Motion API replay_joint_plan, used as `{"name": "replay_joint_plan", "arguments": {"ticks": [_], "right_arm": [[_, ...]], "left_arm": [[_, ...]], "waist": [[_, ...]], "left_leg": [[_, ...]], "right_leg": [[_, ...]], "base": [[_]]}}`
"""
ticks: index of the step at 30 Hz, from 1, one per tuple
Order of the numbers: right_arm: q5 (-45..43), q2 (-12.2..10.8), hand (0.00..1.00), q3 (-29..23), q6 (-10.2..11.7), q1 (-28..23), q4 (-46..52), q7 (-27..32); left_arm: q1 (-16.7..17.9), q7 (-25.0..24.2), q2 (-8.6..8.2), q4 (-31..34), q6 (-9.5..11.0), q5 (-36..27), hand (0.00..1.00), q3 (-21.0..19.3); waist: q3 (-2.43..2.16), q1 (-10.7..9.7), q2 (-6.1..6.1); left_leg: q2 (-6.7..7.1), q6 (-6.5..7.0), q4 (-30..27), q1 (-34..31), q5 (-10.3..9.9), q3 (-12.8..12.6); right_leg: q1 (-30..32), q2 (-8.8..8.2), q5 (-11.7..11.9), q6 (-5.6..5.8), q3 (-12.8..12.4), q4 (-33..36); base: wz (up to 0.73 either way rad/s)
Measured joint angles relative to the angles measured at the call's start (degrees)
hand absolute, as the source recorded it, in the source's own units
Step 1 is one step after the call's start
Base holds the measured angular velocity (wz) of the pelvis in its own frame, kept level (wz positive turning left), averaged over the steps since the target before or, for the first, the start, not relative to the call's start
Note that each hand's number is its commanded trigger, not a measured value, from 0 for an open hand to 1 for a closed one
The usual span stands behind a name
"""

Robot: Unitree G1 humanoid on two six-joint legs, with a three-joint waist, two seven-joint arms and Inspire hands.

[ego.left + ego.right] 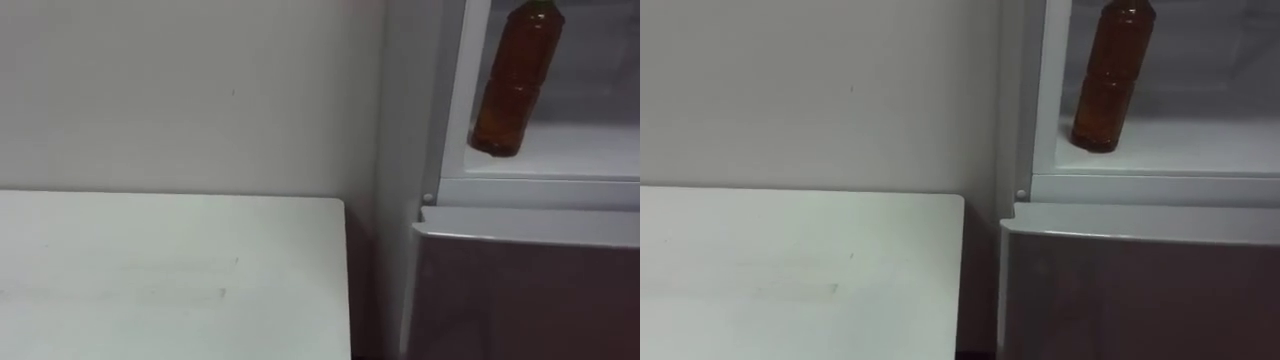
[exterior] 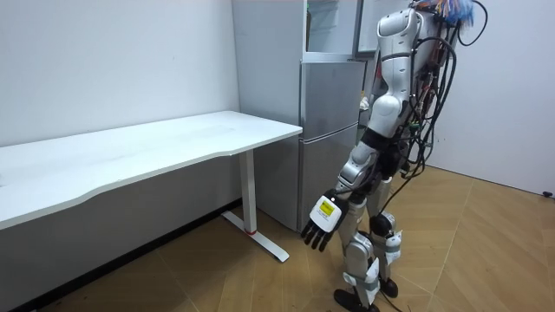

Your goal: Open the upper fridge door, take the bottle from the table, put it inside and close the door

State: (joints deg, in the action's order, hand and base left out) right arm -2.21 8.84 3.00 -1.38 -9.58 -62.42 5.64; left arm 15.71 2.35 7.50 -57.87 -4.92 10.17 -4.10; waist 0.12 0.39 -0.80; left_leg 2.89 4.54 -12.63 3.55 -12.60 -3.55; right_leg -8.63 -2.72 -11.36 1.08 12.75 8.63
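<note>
A brown bottle (image 1: 515, 85) with a green cap stands on the white shelf (image 1: 580, 150) of the open upper fridge compartment, near its left wall and free of any hand. In the right eye view the bottle (image 1: 1112, 80) rests close to the shelf's front edge. I stand facing the fridge (image 2: 329, 130). My left hand (image 2: 323, 221) hangs low beside my legs with straight, spread fingers and holds nothing.
The lower fridge door (image 1: 530, 290) is closed below the shelf. A white table (image 1: 170, 270) stands against the wall just left of the fridge, its corner close to the fridge's side. Wooden floor (image 2: 486, 260) lies behind me.
</note>
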Motion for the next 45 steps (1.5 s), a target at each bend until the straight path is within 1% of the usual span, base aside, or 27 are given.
{"name": "replay_joint_plan", "arguments": {"ticks": [1, 6, 11, 18, 20, 23, 25, 26, 27, 28, 29, 31, 32, 34, 35, 36, 38, 39, 40, 43, 44, 45], "right_arm": [[0.07, -0.02, 0.0, 0.05, 0.0, 0.01, -0.01, -0.46], [0.95, -0.03, 0.0, 0.1, 0.02, -0.17, -0.02, -0.59], [1.13, 0.01, 0.0, 0.07, 0.04, -0.56, -0.02, -0.57], [1.3, 0.03, 0.0, 0.06, 0.04, -0.69, -0.23, -0.29], [3.38, 0.02, 0.0, -0.09, 0.03, -0.82, -0.36, -0.25], [10.54, -0.2, 0.0, -0.45, 0.02, -0.95, -0.35, -0.26], [17.67, -0.25, 0.0, -0.8, 0.02, -1.31, -0.4, -0.69], [19.2, -0.27, 0.0, -1.21, 0.02, -1.35, -0.41, -0.91], [22.61, -0.45, 0.0, -2.69, 0.01, -1.4, -0.38, -1.28], [26.47, -0.5, 0.0, -3.97, 0.01, -1.35, -0.21, -1.46], [28.92, -0.51, 0.0, -4.72, 0.04, -1.41, -0.03, -1.46], [40.85, -0.46, 0.0, -9.51, 0.05, -1.94, 0.49, -1.11], [43.47, -0.46, 0.0, -10.65, 0.04, -2.13, 0.94, -0.78], [56.5, -0.55, 0.0, -16.86, -0.12, -3.49, 6.87, 1.44], [59.64, -0.54, 0.0, -18.32, 0.03, -3.55, 8.49, 2.13], [65.32, -0.53, 0.0, -20.76, 0.38, -3.55, 11.98, 3.76], [76.86, -0.41, 0.0, -23.79, 2.25, -3.35, 17.73, 6.56], [79.15, -0.42, 0.0, -24.67, 2.61, -3.32, 19.17, 7.23], [84.46, -0.5, 0.0, -25.91, 3.66, -3.27, 22.46, 8.65], [91.81, -0.82, 0.0, -27.03, 5.86, -3.13, 28.3, 11.88], [93.07, -0.83, 0.0, -27.04, 6.63, -2.95, 29.99, 13.23], [93.27, -0.86, 0.0, -27.03, 6.98, -2.8, 30.66, 13.89]], "left_arm": [[0.07, -0.3, -0.02, 0.0, -0.08, 0.77, 0.0, 0.08], [0.02, -0.03, -0.01, 0.0, -1.0, 0.77, 0.0, 0.92], [0.07, 0.02, -0.01, -0.01, -1.11, 1.18, 0.0, 1.0], [-0.02, -0.01, -0.01, 0.0, -1.46, 4.26, 0.0, 1.01], [-0.12, 0.05, -0.01, 0.0, -1.48, 4.56, 0.0, 0.77], [-0.14, 0.06, 0.01, 0.1, -1.48, 4.41, 0.0, 0.78], [-0.35, -0.22, 0.02, 0.03, -1.45, 3.77, 0.0, 0.79], [-0.35, -0.25, 0.02, 0.03, -1.42, 3.81, 0.0, 0.76], [-0.2, -0.23, -0.02, 0.04, -1.29, 3.91, 0.0, 0.3], [0.1, -0.17, -0.02, 0.05, -1.08, 3.89, 0.0, -0.26], [0.2, -0.16, 0.01, 0.09, -1.02, 3.89, 0.0, -0.42], [0.38, -0.11, -0.01, 0.19, -0.71, 3.76, 0.0, -1.66], [0.37, -0.07, -0.01, 0.18, -0.52, 3.72, 0.0, -2.12], [0.88, 0.55, -0.05, 0.2, 0.35, 2.22, 0.0, -4.1], [0.97, 0.8, 0.02, 0.19, 0.34, 1.51, 0.0, -4.5], [1.05, 1.22, 0.29, 0.21, 0.4, 0.59, 0.0, -5.13], [1.15, 2.26, 0.78, 0.6, 0.98, -0.47, 0.0, -5.8], [1.01, 2.45, 0.77, 0.78, 1.11, -0.49, 0.0, -5.97], [1.16, 2.66, 0.7, 1.52, 1.33, -0.72, 0.0, -6.27], [1.58, 3.94, 0.74, 2.45, 1.61, -1.77, 0.0, -6.34], [1.57, 4.65, 0.63, 2.73, 1.61, -1.76, 0.0, -6.27], [1.59, 5.03, 0.56, 2.75, 1.62, -1.76, 0.0, -6.23]], "waist": [[0.03, 0.03, -0.03], [0.04, -0.17, -0.04], [0.04, -0.2, -0.09], [0.03, -0.34, -0.29], [0.05, -0.29, -0.38], [0.01, -0.35, -0.45], [0.01, -0.48, -0.46], [-0.01, -0.62, -0.51], [-0.07, -0.95, -0.62], [-0.07, -1.73, -0.76], [-0.06, -1.95, -0.83], [-0.06, -2.21, -0.81], [-0.06, -2.44, -0.81], [-0.09, -3.93, -0.7], [-0.1, -4.38, -0.64], [-0.03, -4.87, -0.48], [-0.01, -4.84, -0.43], [0.0, -4.89, -0.38], [-0.06, -4.7, -0.23], [-0.11, -4.91, -0.3], [-0.17, -4.88, -0.31], [-0.32, -4.83, -0.34]], "left_leg": [[-0.02, -0.02, 0.0, 0.08, -0.09, 0.05], [-0.08, -0.04, -0.17, 0.19, -0.32, 0.1], [-0.06, -0.03, -0.17, 0.19, -0.32, 0.09], [-0.03, -0.03, -0.1, 0.17, -0.32, 0.07], [-0.03, -0.03, -0.14, 0.08, -0.33, 0.06], [-0.06, 0.0, -0.13, -0.01, -0.35, -0.34], [-0.06, 0.08, -0.13, 0.09, -0.41, -0.29], [-0.06, 0.08, -0.11, 0.15, -0.42, -0.33], [-0.06, 0.09, -0.02, 0.31, -0.43, -0.5], [-0.06, 0.1, 0.01, 0.49, -0.45, -0.59], [-0.06, 0.1, 0.1, 0.65, -0.45, -0.71], [-0.17, 0.09, 0.03, 1.07, -0.65, -1.23], [-0.18, 0.09, -0.06, 1.07, -0.72, -1.22], [-0.15, 0.13, 0.08, 1.2, -0.75, -1.34], [-0.18, 0.13, 0.08, 1.27, -0.75, -1.52], [-0.35, 0.12, 0.15, 1.61, -0.76, -2.14], [-0.49, 0.03, 0.59, 2.4, -0.86, -3.08], [-0.5, 0.03, 0.69, 2.57, -0.86, -3.3], [-0.48, 0.05, 0.78, 2.71, -0.86, -3.49], [-0.33, 0.09, 0.86, 2.71, -0.87, -3.48], [-0.29, 0.13, 0.85, 2.51, -0.89, -3.48], [-0.28, 0.14, 0.83, 2.19, -0.89, -3.51]], "right_leg": [[-0.14, -0.01, -0.02, 0.0, 0.0, -0.05], [-0.48, -0.02, -0.04, 0.0, -0.08, -0.08], [-0.51, 0.08, -0.04, 0.0, -0.2, -0.02], [-0.38, 0.06, -0.08, 0.04, -0.19, -0.08], [-0.33, 0.07, -0.08, 0.04, -0.09, -0.09], [-0.36, 0.02, -0.1, 0.06, -0.16, -0.08], [-0.24, -0.01, -0.12, 0.09, -0.36, -0.14], [-0.23, -0.01, -0.14, 0.12, -0.53, -0.12], [-0.24, -0.07, -0.21, 0.16, -0.77, -0.05], [-0.37, -0.1, -0.24, 0.18, -0.87, -0.02], [-0.41, -0.1, -0.24, 0.19, -0.94, 0.03], [-0.47, 0.2, -0.24, 0.18, -1.8, 0.14], [-0.48, 0.23, -0.24, 0.18, -1.92, 0.13], [-0.48, 0.17, -0.23, 0.19, -2.04, 0.29], [-0.47, 0.2, -0.23, 0.19, -2.21, 0.35], [-0.42, 0.29, -0.23, 0.19, -2.75, 0.56], [-0.25, 0.38, -0.39, 0.12, -3.54, 1.08], [-0.11, 0.39, -0.45, 0.12, -3.94, 1.1], [-0.11, 0.38, -0.49, 0.14, -4.18, 1.23], [0.0, 0.23, -0.58, 0.28, -4.09, 1.36], [0.19, 0.19, -0.59, 0.31, -4.11, 1.39], [0.52, 0.18, -0.61, 0.33, -4.12, 1.49]], "base": [[0.07], [0.0], [0.0], [0.0], [0.0], [0.0], [0.0], [-0.05], [-0.06], [-0.06], [-0.11], [-0.16], [-0.08], [-0.02], [-0.12], [-0.25], [-0.27], [-0.17], [-0.11], [-0.02], [0.0], [0.0]]}}
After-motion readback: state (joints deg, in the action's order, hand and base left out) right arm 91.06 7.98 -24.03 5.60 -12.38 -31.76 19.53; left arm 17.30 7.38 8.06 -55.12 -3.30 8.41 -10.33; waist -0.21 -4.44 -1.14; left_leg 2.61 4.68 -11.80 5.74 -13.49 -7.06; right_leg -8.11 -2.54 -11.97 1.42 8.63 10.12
